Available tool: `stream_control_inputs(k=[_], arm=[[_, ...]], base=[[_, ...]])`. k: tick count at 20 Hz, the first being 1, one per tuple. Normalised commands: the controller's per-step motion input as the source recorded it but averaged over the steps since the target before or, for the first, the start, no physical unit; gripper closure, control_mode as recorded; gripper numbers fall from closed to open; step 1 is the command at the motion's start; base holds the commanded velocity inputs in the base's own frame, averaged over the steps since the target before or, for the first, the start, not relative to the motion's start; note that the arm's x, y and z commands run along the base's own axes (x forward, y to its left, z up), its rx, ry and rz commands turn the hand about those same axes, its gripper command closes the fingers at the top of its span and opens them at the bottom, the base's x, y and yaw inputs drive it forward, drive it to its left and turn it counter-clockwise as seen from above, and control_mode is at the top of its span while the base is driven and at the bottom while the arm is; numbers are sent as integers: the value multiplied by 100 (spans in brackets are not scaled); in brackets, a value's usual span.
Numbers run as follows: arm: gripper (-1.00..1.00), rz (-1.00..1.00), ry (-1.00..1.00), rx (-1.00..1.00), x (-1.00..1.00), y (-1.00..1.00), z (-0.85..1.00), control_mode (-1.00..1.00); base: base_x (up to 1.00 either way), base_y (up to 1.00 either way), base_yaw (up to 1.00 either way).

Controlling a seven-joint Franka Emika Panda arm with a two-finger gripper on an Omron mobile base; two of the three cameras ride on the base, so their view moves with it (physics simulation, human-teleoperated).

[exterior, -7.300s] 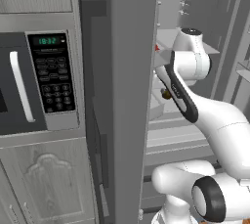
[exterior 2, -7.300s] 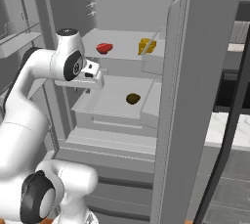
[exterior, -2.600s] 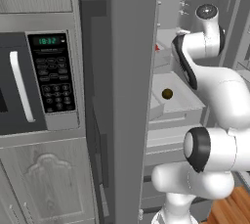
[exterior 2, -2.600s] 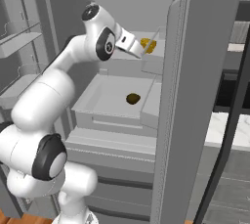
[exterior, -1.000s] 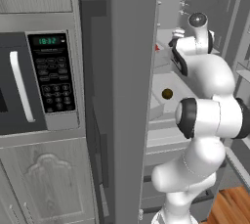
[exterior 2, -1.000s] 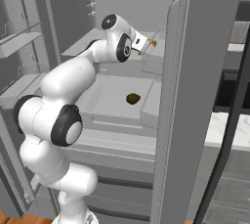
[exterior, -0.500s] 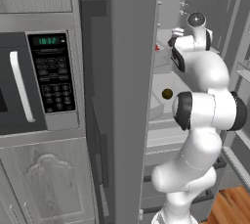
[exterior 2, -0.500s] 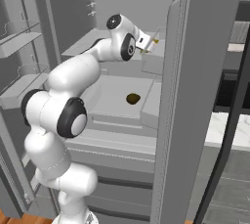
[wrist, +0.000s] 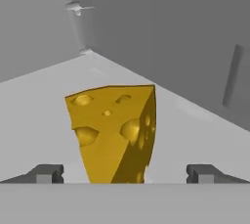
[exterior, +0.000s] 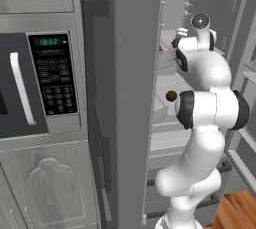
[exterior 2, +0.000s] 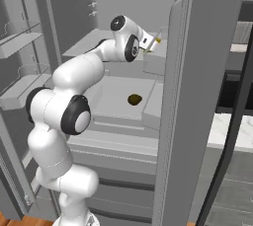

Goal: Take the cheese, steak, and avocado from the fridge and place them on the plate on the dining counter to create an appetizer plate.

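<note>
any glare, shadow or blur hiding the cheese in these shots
Hand view: the cheese is sharp and evenly lit, its right face in shade, the fingertips wide apart on either side. Right base view: flat light, no glare; the hand covers most of the cheese. Left base view: soft and dim inside the fridge, avocado still plain.

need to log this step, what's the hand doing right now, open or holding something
Hand: open, holding nothing; its fingertips stand wide apart on either side of the cheese on the fridge shelf.

White rounded arm, dark joints
</note>
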Motion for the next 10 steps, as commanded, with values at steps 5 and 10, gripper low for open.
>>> stream_control_inputs(k=[5, 10], arm=[[100, 0, -11, 0, 8, -8, -29, -100], [100, 0, -10, 0, 1, -17, -19, -100]], base=[[0, 0, 0], [0, 0, 0]])
